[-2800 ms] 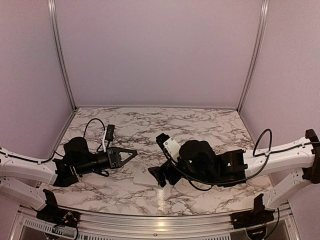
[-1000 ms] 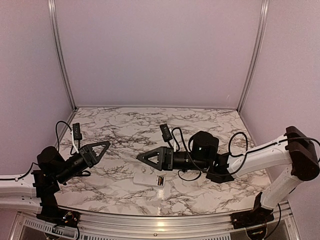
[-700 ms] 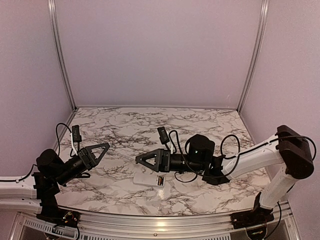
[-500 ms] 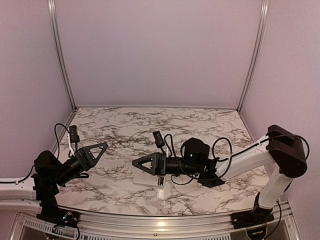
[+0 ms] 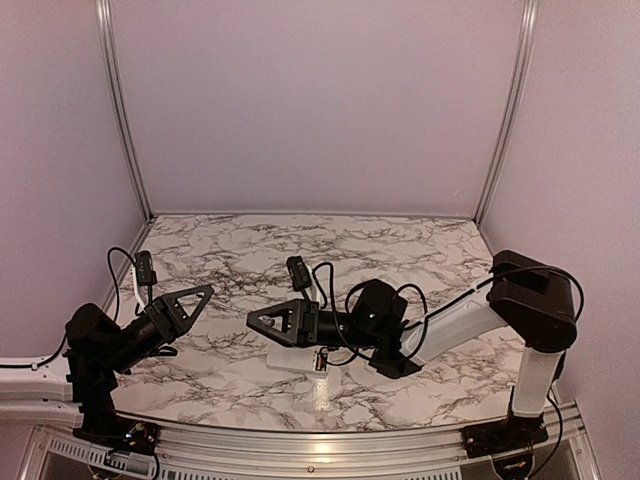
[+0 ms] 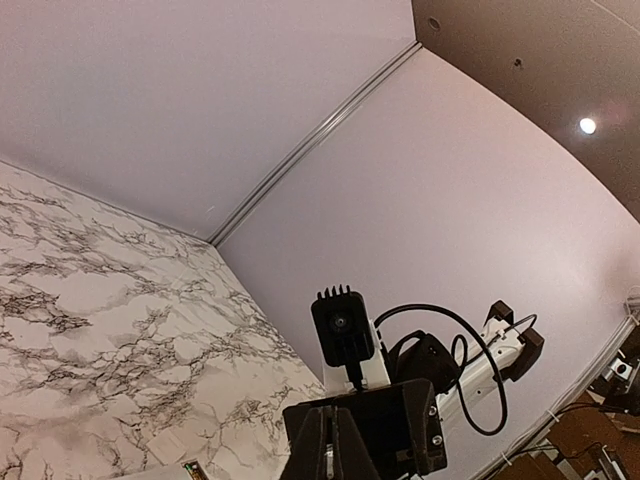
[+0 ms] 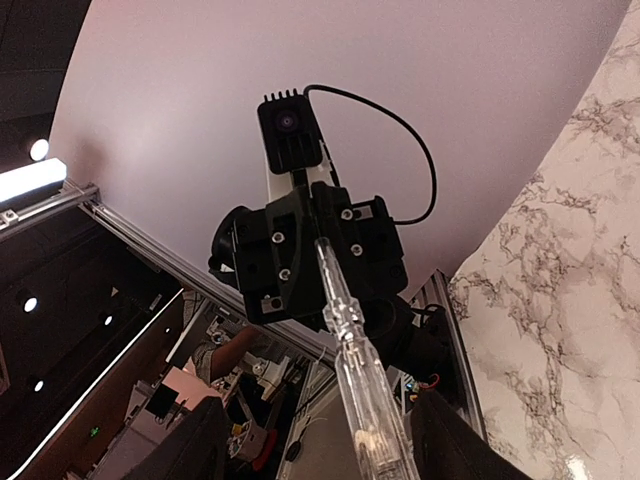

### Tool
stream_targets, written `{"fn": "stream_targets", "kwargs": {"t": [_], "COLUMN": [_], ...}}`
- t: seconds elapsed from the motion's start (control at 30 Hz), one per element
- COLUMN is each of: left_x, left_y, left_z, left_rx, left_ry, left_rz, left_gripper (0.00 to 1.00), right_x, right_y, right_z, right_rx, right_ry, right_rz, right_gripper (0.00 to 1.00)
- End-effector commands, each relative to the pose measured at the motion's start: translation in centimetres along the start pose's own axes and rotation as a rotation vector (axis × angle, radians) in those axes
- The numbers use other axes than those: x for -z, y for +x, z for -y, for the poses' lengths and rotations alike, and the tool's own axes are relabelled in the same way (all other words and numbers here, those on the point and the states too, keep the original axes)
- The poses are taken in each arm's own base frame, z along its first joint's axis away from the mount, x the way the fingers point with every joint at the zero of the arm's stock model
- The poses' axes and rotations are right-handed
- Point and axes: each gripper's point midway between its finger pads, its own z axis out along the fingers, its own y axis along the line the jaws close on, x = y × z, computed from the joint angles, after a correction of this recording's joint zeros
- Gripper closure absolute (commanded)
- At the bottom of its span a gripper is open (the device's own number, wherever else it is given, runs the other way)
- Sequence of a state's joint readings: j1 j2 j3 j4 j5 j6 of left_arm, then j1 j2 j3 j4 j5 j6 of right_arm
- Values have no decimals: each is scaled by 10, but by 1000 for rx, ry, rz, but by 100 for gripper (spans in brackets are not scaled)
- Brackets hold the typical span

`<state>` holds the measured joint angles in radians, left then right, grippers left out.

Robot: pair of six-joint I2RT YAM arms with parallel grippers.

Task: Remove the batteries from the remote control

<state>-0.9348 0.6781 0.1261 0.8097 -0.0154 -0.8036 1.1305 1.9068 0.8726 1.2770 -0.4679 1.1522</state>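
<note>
The white remote control [image 5: 288,358] lies flat near the table's front, and one corner shows in the left wrist view [image 6: 160,473]. Its open compartment shows a gold-orange battery [image 5: 320,361]; I cannot make out a dark battery. My right gripper [image 5: 252,320] hovers above the remote's left end, pointing left. In its wrist view it [image 7: 322,396] is partly open around a clear pen-like stick [image 7: 350,370]. My left gripper [image 5: 208,290] is raised at the left, away from the remote. Its fingers [image 6: 322,450] meet at a slit.
The two grippers face each other a short gap apart. The right arm's wrist camera [image 6: 340,325] and the left arm's wrist camera [image 7: 290,130] each show small in the other's view. Purple walls close off three sides, and a metal rail [image 5: 300,448] runs along the front.
Both grippers have lifted away from the remote. The left arm has pulled back to the left. The right gripper has swung round and slid left over the remote.
</note>
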Motion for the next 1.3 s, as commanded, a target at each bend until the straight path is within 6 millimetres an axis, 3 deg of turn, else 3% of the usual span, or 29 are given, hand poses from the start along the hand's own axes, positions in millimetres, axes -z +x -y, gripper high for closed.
{"fn": "stream_targets", "kwargs": {"t": [0.0,1.0,1.27], "left_x": [3,4,4], "left_y": [-4,-5,-6], "left_z": [5,-2,-2], "left_rx": [-2,-8,-8], "left_ry": [30,-3,-4], "left_rz": [19,32,33], "left_gripper": [100,100,100], "right_x": [-10,-25,-25], "right_y": [-10,-32,-37], "right_z": [-33,-30,-29], "right_rx": [18,8,10], "right_ry": [-139,-147,-135], "right_rz": [34,153,181], "right_gripper": [40,72,72]}}
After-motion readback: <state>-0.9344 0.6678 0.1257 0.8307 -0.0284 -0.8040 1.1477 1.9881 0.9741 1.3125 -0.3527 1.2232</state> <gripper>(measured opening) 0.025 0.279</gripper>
